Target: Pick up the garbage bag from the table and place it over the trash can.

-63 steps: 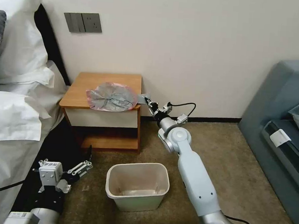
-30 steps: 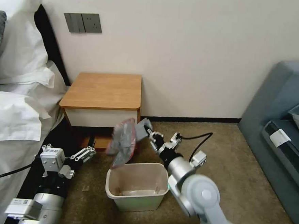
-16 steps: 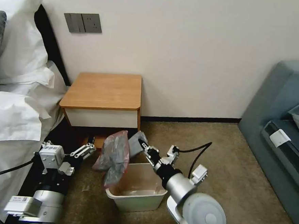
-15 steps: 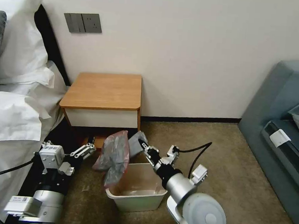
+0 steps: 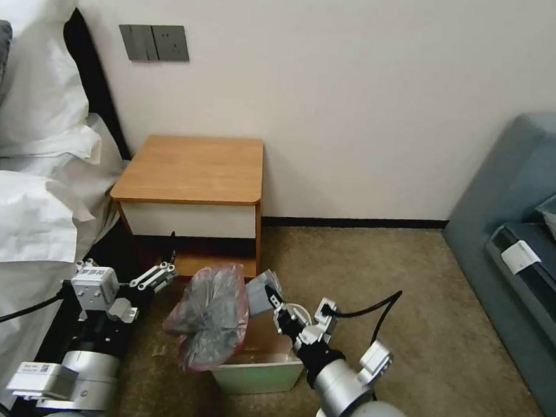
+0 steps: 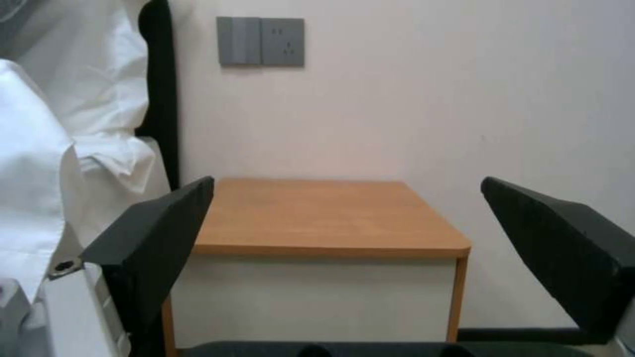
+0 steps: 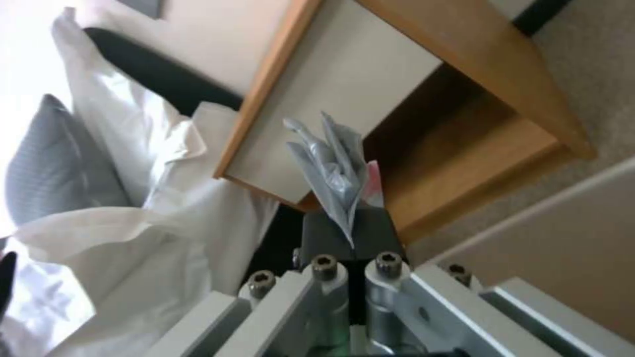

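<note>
The grey garbage bag [image 5: 210, 315] with its pink rim hangs crumpled from my right gripper [image 5: 266, 293], which is shut on one edge of it. It dangles over the near left part of the cream trash can [image 5: 260, 369] and hides most of the can's opening. In the right wrist view a pinched fold of the garbage bag [image 7: 334, 171] sticks out between the closed pads. The table [image 5: 195, 168] behind has a bare wooden top. My left gripper [image 5: 159, 276] stands open low beside the bed, left of the bag; its wrist view faces the table [image 6: 317, 218].
The bed with white linen [image 5: 23, 216] lies to the left and a grey-blue sofa [image 5: 522, 251] to the right. Brown carpet [image 5: 375, 272] spreads between the table and the sofa. A black cable [image 5: 372, 307] loops off my right wrist.
My right gripper carried the bag off the table top, down and towards me, until it hangs over the trash can. The left arm has shifted only a little.
</note>
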Controlling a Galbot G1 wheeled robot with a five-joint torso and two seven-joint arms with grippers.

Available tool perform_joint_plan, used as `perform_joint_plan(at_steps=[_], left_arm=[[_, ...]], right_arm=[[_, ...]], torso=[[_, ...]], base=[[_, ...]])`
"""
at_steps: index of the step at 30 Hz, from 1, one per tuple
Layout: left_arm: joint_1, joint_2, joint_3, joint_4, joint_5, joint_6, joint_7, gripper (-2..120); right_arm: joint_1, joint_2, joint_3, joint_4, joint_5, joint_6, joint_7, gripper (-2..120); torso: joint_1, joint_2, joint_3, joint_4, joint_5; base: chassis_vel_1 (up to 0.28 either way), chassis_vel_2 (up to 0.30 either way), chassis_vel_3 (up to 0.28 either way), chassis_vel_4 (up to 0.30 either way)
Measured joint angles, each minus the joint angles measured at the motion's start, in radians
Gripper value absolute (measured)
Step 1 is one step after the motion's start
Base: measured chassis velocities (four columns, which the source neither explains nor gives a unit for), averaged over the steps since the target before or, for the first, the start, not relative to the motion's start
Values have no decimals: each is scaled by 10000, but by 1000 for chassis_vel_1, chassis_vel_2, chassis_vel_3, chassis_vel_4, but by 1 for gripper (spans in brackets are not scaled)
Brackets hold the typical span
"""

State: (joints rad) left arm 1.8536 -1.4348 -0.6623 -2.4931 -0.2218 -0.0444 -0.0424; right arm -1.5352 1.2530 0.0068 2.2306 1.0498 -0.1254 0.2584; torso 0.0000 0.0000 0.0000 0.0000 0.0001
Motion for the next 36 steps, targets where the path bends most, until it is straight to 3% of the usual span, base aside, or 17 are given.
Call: perform_joint_plan(at_steps=[5,10,23,26,29,30,36], left_arm=[[-23,45,-72,341,-57,-81,-13,100],[21,11,-189,1253,-14,-579,42,100],[140,-116,-160,1543,-31,-825,82,100],[102,-89,-119,1559,-31,-828,92,100],[102,-89,-119,1559,-31,-828,92,100],[33,-81,-85,1602,-31,-829,96,100],[-51,-81,-76,1671,-47,-897,97,100]], right_arm=[[-132,117,-119,-289,-305,194,-29,0],[-300,57,-137,-651,-642,389,-165,0],[-323,-112,-289,-993,-844,529,153,0],[-337,-139,-308,-868,-1028,494,203,15],[-337,-139,-308,-868,-1028,494,203,15],[-337,-226,-326,-732,-1104,374,439,28],[-386,-434,-329,-417,-935,43,1271,50]], torso=[[0,0,0,-1,-1],[0,0,0,0,-3],[0,0,0,0,0],[0,0,0,0,-1],[0,0,0,0,-1],[0,0,0,0,-1],[0,0,0,0,-1]], base=[[0,0,0,0],[0,0,0,0],[0,0,0,0],[0,0,0,0],[0,0,0,0],[0,0,0,0],[0,0,0,0]])
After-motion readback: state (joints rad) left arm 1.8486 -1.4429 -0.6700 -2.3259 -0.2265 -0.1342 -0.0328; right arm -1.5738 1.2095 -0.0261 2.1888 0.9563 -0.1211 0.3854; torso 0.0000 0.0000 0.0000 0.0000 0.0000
